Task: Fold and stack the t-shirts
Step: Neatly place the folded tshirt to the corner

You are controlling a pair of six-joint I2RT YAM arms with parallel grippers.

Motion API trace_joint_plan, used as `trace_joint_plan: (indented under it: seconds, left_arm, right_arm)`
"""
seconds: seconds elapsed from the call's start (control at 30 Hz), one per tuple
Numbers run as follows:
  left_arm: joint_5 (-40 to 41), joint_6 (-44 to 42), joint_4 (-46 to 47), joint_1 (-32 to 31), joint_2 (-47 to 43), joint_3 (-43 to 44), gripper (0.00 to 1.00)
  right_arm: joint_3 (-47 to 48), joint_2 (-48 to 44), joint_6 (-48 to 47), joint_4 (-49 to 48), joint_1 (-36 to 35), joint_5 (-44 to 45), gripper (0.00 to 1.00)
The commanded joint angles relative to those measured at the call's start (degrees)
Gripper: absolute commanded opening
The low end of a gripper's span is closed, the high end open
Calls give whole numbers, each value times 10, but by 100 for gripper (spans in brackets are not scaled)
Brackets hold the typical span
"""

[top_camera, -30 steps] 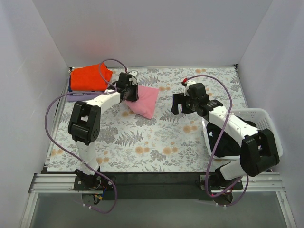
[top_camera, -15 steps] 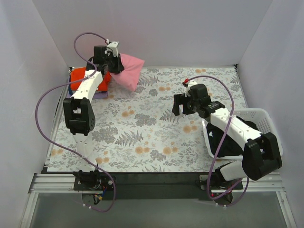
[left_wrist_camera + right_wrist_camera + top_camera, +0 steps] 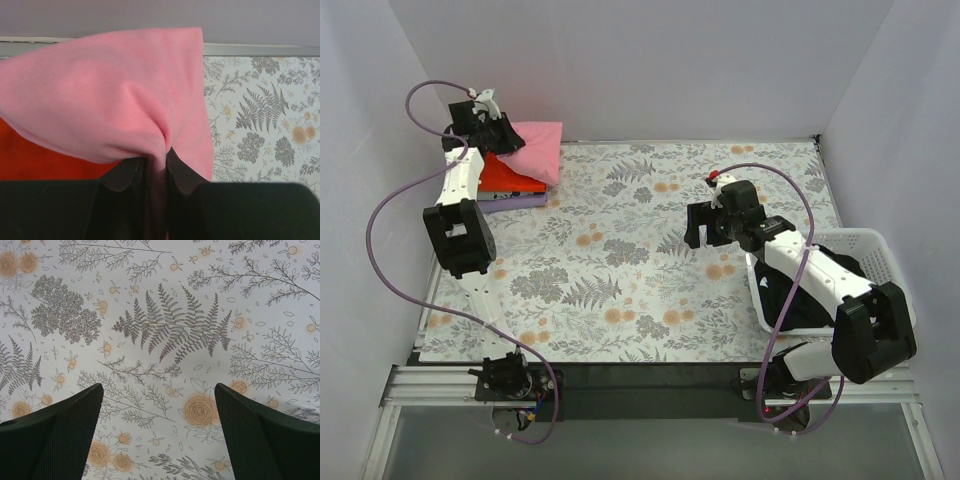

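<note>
The pink shirt [image 3: 538, 150] is at the mat's [image 3: 620, 265] far left corner, folded into a thick pad and pinched along one edge by the left gripper [image 3: 510, 138]. In the left wrist view the jaws of that gripper [image 3: 155, 161] stand nearly together with a gathered fold of pink shirt [image 3: 110, 95] clamped between them. The cloth fans out beyond the fingers.

The pink shirt sits over the red shirt [image 3: 503, 176], which lies above a purple cloth [image 3: 517, 200] at the same corner of the mat. Whether the pink one already rests on the red shirt [image 3: 30, 161] I cannot tell.

The right gripper [image 3: 708, 226] hangs over the mat's right half, well apart from the stack. Its jaws are spread wide with nothing in them, and the right wrist view shows only the floral mat [image 3: 165, 335] between the fingers [image 3: 70, 415].

A white basket [image 3: 880, 243] stands at the mat's right edge, with dark cloth [image 3: 788, 308] inside.
</note>
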State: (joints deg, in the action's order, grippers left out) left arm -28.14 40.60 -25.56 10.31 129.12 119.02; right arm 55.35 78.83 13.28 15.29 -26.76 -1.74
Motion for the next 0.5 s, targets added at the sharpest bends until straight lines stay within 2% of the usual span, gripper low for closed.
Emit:
trace_joint_plan:
  seconds: [0.0,0.33,0.47]
  left_arm:
    - [-40,33,24,16,-26,31,0]
    - [-15,56,39,52,-12,2,0]
    - [24,61,50,60,-16,-17,0]
  right_arm:
    - [-6,-22,-4,2,-1,-6,98]
    - [-19,-30,-4,6,-2,-6,98]
    - [-20,-33,-4,9,-2,-5,98]
